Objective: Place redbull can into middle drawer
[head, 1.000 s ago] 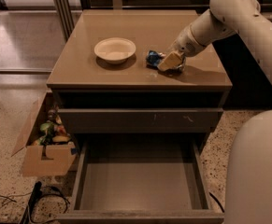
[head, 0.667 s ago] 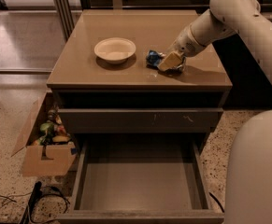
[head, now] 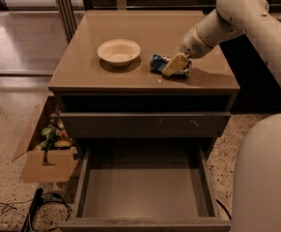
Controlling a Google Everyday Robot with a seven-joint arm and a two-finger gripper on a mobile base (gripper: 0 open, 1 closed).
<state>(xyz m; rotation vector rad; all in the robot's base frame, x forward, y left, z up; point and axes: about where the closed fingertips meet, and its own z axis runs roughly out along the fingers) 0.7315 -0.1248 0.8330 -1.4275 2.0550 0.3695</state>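
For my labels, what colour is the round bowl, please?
Cream-white: the round bowl, camera view; the gripper is at the crushed blue can beside it.

Office-like room: drawer cabinet (head: 130, 125), speckled floor (head: 2, 175)

— Is anything moving since a second ago?
— Hardly. The gripper (head: 174, 66) is hanging low against the can (head: 155, 62) near the right front of the cabinet top (head: 130, 35), and I am seeing no clear shift in it.
— And the can, is it going anywhere?
— No move is showing; it is lying by the gripper just as before.
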